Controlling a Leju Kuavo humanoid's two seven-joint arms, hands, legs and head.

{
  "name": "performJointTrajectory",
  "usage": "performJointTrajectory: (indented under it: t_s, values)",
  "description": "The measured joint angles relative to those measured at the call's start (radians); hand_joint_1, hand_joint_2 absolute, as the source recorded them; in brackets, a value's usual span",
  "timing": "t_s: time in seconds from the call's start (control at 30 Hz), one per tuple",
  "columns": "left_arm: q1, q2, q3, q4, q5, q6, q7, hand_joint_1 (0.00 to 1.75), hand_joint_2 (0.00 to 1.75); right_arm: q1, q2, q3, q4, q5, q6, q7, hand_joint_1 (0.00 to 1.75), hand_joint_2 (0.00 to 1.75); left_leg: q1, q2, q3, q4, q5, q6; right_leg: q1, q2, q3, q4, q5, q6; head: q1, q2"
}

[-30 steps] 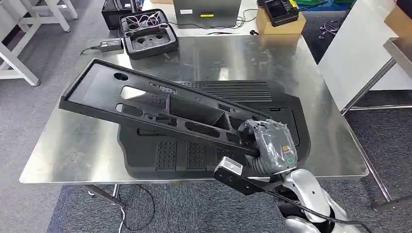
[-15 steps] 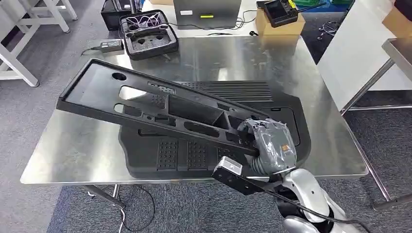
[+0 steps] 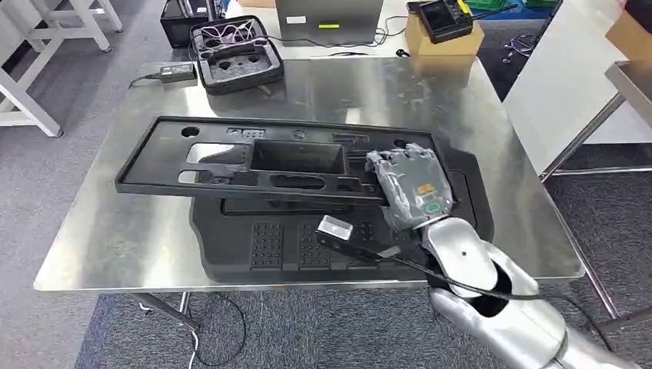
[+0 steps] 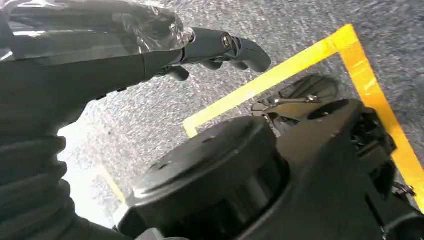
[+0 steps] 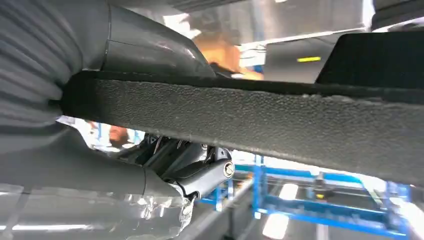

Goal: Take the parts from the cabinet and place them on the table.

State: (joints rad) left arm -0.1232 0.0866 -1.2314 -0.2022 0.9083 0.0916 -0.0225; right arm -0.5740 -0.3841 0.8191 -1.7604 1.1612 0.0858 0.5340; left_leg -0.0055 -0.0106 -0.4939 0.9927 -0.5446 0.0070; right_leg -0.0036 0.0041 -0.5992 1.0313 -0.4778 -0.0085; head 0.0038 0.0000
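right hand (image 3: 407,187): wrapped round the near-right end of the long black frame panel (image 3: 269,163), fingers over its top face, thumb under the edge; wrist view shows the panel's textured edge (image 5: 250,120) clamped between thumb and fingers
frame panel: lies nearly level, across the large black ribbed part (image 3: 307,242); its left end juts out past that part over bare steel
ribbed part: flat on the metal table (image 3: 108,231), near the front edge
left hand (image 4: 150,45): hanging over grey carpet and yellow floor tape (image 4: 280,75); fingers extended, nothing in them
table far side: open black foam case (image 3: 237,52), power adapter (image 3: 173,71) beside it, cardboard box (image 3: 442,34)
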Motion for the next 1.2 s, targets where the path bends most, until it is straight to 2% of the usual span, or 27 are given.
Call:
performJointTrajectory:
  t_s: [0.13,0.27,0.43,0.73,0.93,1.2]
  values:
    - [-0.017,0.0,-0.003,0.0,-0.003,0.0,-0.01,0.0,1.75,-0.106,0.066,0.064,0.159,-0.006,-0.042,-0.034,1.75,1.75,0.0,-0.003,0.0,0.0,0.001,-0.001,0.0,-0.001,0.0,0.0,0.0,0.0,-0.003,0.0]
    - [-0.028,0.0,-0.004,0.0,-0.008,0.002,-0.012,0.0,1.75,-0.198,0.125,0.12,0.306,-0.008,-0.054,-0.051,1.75,1.75,0.001,-0.004,0.0,0.0,0.001,-0.002,0.001,-0.004,0.0,0.001,0.0,0.0,-0.004,0.0]
    - [-0.033,0.001,-0.004,0.0,-0.014,0.0,-0.018,0.0,1.75,-0.26,0.178,0.174,0.447,-0.038,-0.073,-0.079,1.75,1.75,0.001,-0.005,0.0,0.0,0.001,-0.002,0.001,-0.004,0.0,0.0,0.0,0.0,-0.003,0.0]
    - [-0.043,0.002,-0.005,0.0,-0.029,-0.009,-0.026,0.0,1.75,-0.335,0.285,0.247,0.725,-0.089,-0.089,-0.082,1.75,1.75,0.0,-0.005,0.0,0.0,0.001,-0.002,0.001,-0.004,0.0,0.0,0.0,0.0,-0.001,0.0]
    - [-0.045,0.002,-0.005,0.0,-0.034,-0.014,-0.027,0.0,1.75,-0.376,0.337,0.292,0.9,-0.096,-0.051,-0.057,1.75,1.75,0.0,-0.005,0.0,0.001,0.001,-0.002,0.001,-0.004,0.0,0.0,0.0,0.0,-0.002,0.0]
    - [-0.019,0.004,-0.005,0.0,-0.029,-0.016,0.004,0.0,1.75,-0.408,0.351,0.317,1.065,-0.139,-0.058,0.012,1.75,1.75,0.0,-0.005,0.0,0.001,0.001,-0.002,0.0,-0.004,0.0,-0.001,0.0,0.0,-0.002,0.0]
